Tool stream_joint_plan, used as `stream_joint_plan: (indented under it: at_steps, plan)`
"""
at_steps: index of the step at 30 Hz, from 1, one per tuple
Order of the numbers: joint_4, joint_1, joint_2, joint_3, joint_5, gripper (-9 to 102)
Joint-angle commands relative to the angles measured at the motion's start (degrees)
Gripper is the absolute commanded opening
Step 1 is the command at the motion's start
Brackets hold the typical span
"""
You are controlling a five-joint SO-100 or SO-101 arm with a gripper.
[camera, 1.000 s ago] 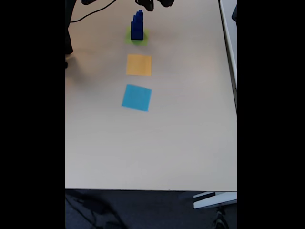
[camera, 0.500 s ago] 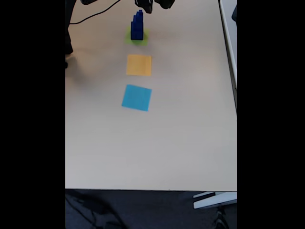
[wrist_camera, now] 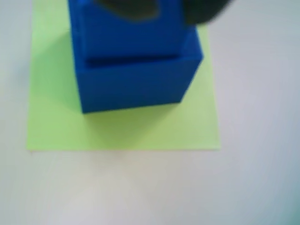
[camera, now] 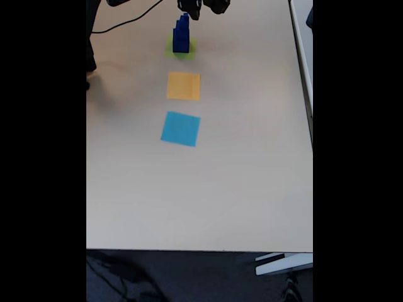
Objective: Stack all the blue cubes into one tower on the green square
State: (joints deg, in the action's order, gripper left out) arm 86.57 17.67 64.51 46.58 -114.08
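Standing: the tower (camera: 181, 36) of blue cubes sits on the green square (camera: 182, 51) at the far end of the table (camera: 201, 189) in the fixed view — narrowing upward, upright.
Base: in the wrist view the largest cube (wrist_camera: 136, 82) rests on the green square (wrist_camera: 56, 122), set toward its far side, with paper showing to the left, right and front; a smaller cube (wrist_camera: 126, 35) lies on top of it, its front edge set back from the one below.
Claw: dark shape (camera: 192, 9) at the top edge of the fixed view, just beside the tower's peak — whether its fingers are apart or together cannot be told; blurred dark parts also cross the top of the wrist view.
Other squares: an orange paper square (camera: 184, 86) lies nearer the camera than the green one, then a light-blue paper square (camera: 181, 129), all three roughly in line, each apart.
Cable: a black lead (camera: 126, 22) runs across the table's far left corner.
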Motion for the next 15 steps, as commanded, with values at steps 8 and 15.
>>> stream_joint_plan:
  at_steps: [8, 15]
  plan:
    - [-0.4, -0.2, 1.8, -0.4, 1.7, 0]
    - [-0.5, 0.2, 1.8, -0.1, 2.1, 0]
